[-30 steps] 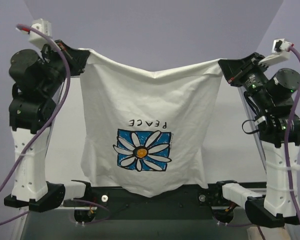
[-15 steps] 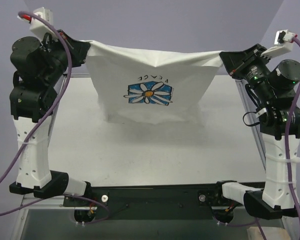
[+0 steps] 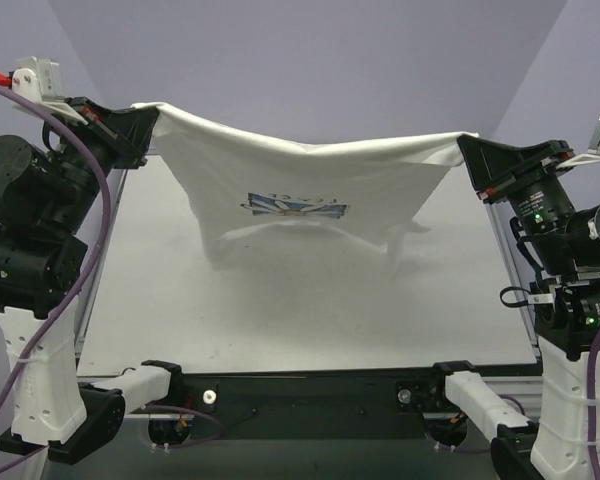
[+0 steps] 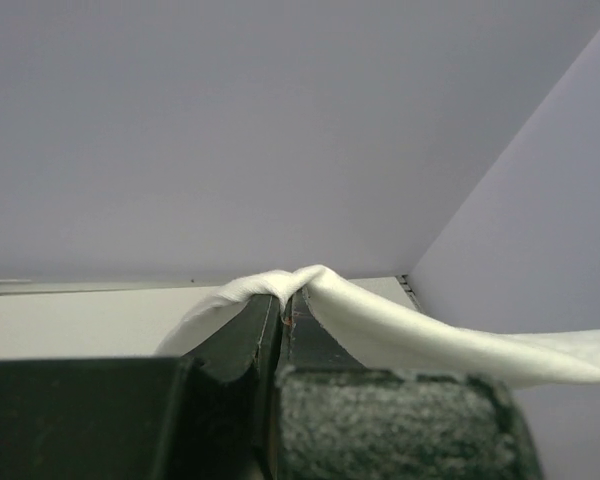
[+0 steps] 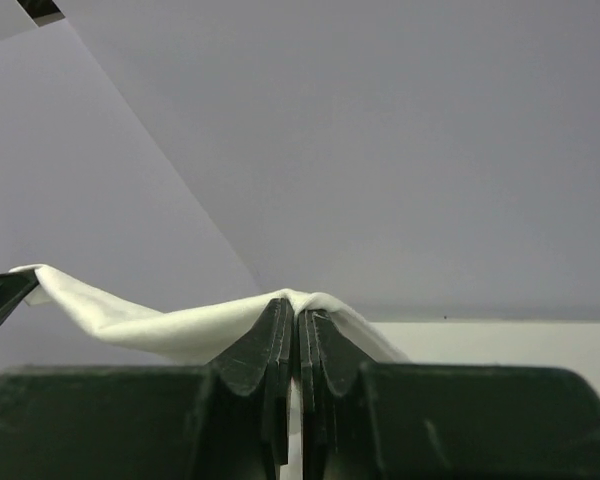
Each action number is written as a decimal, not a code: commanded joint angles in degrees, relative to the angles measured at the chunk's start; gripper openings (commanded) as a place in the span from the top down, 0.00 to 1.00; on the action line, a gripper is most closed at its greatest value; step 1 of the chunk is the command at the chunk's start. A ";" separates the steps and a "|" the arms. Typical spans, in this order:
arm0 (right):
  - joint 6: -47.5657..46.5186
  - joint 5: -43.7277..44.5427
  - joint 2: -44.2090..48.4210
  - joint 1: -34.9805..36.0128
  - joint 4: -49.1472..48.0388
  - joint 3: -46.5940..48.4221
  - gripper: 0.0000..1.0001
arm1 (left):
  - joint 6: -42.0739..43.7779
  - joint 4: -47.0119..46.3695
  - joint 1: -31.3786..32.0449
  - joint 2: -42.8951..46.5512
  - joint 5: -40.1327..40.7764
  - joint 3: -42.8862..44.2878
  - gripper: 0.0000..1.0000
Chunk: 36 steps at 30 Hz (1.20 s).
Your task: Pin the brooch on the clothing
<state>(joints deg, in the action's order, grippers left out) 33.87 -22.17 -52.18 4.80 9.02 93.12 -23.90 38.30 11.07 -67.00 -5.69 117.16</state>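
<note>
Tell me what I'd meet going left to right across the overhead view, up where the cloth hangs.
Left arm's black tool → white T-shirt with blue daisy print → right arm's black tool.

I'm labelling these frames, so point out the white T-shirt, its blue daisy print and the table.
white T-shirt [image 3: 380, 185], top external view, cloth right of print
blue daisy print [image 3: 295, 207], top external view, its centre
table [image 3: 280, 310], top external view, bare near surface
</note>
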 commanded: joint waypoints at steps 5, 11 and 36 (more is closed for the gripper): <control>0.59 -1.38 3.22 0.21 -3.57 -0.14 1.00 | -1.94 -5.78 -0.44 6.09 -3.53 -3.08 1.00; 0.50 -1.90 3.67 0.21 -3.13 3.11 1.00 | -3.08 -6.66 -0.44 7.15 -6.87 1.13 1.00; -2.66 -0.50 -12.49 0.39 -7.96 -1.89 1.00 | -1.32 -12.81 -0.61 -4.71 -0.82 -13.19 1.00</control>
<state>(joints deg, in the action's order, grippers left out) 32.51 -23.40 -58.78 4.97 7.35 91.37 -26.30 31.59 11.00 -69.12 -10.76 105.43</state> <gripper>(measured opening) 0.043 0.037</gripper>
